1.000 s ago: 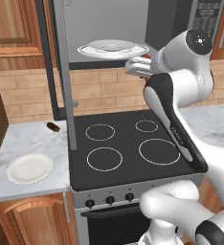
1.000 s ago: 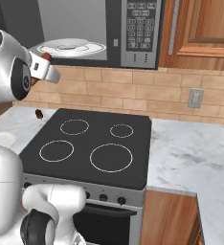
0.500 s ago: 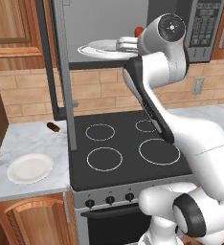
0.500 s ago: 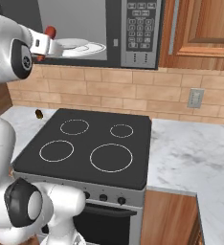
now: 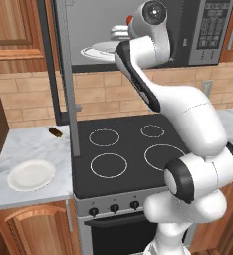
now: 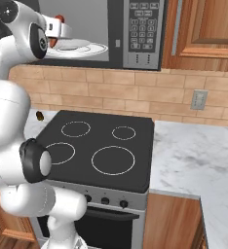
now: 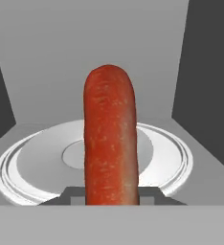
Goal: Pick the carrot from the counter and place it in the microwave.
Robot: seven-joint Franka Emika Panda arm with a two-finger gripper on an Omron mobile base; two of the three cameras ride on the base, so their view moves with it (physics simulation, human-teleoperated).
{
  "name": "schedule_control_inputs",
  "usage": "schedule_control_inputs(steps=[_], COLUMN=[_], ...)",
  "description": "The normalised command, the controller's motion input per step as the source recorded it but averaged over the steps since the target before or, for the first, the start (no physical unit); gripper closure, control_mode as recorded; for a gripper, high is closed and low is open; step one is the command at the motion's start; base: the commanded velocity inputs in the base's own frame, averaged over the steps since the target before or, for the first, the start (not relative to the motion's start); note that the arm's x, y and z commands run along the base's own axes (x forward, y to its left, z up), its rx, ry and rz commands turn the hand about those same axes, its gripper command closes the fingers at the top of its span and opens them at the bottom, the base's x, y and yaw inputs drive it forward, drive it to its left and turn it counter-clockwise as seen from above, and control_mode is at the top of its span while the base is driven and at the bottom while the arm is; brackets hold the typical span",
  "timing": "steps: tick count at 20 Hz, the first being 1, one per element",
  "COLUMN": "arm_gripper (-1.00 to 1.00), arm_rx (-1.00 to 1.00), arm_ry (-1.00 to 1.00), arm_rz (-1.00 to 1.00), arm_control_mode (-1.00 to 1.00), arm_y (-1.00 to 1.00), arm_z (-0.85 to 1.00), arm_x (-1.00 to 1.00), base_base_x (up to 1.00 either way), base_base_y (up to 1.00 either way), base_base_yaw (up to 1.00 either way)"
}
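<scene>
The carrot (image 7: 110, 139), a red-orange stick, stands upright between my fingertips (image 7: 68, 193), just above the round glass turntable (image 7: 32, 162). My gripper (image 7: 110, 196) is shut on it inside the pale grey cavity of the microwave (image 5: 208, 30). From the left base the gripper (image 5: 120, 33) hovers over the turntable (image 5: 96, 51), and the carrot's tip (image 5: 130, 20) peeks out beside the wrist. On the right base side, the gripper (image 6: 55, 28) and carrot (image 6: 60, 18) sit above the turntable (image 6: 82, 48), left of the keypad (image 6: 142, 29).
The microwave door (image 5: 63, 74) hangs open to the left. Below is the black stove (image 5: 123, 149). On the marble counter (image 5: 34, 147) lie a white plate (image 5: 31, 175) and a small dark brown item (image 5: 55, 132). More counter (image 6: 194, 155) stretches right of the stove.
The arm has swung left and deeper into the microwave, carrying the carrot from the opening's right side to above the turntable.
</scene>
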Motion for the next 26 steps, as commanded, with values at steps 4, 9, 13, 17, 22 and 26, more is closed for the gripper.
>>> schedule_control_inputs(steps=[4, 9, 13, 17, 22, 26], arm_gripper=[1.0, 1.0, 1.0, 1.0, 1.0, -1.0], arm_rx=[-0.12, -0.07, -0.01, 0.0, 0.0, 0.0], arm_ry=[0.05, 0.05, 0.02, 0.05, 0.04, 0.0], arm_rz=[0.01, 0.02, 0.03, 0.03, 0.0, 0.0], arm_control_mode=[-1.0, -1.0, -1.0, -1.0, -1.0, -1.0], arm_y=[0.35, 0.18, 0.05, 0.0, 0.0, 0.08], arm_z=[-0.26, -0.34, -0.03, -0.03, 0.0, 0.0], arm_x=[0.88, 0.78, 0.84, 0.78, 0.29, -0.24], base_base_x=[0.0, 0.0, 0.0, 0.0, 0.0, 0.0], base_base_y=[0.0, 0.0, 0.0, 0.0, 0.0, 0.0], base_base_yaw=[0.0, 0.0, 0.0, 0.0, 0.0, 0.0])
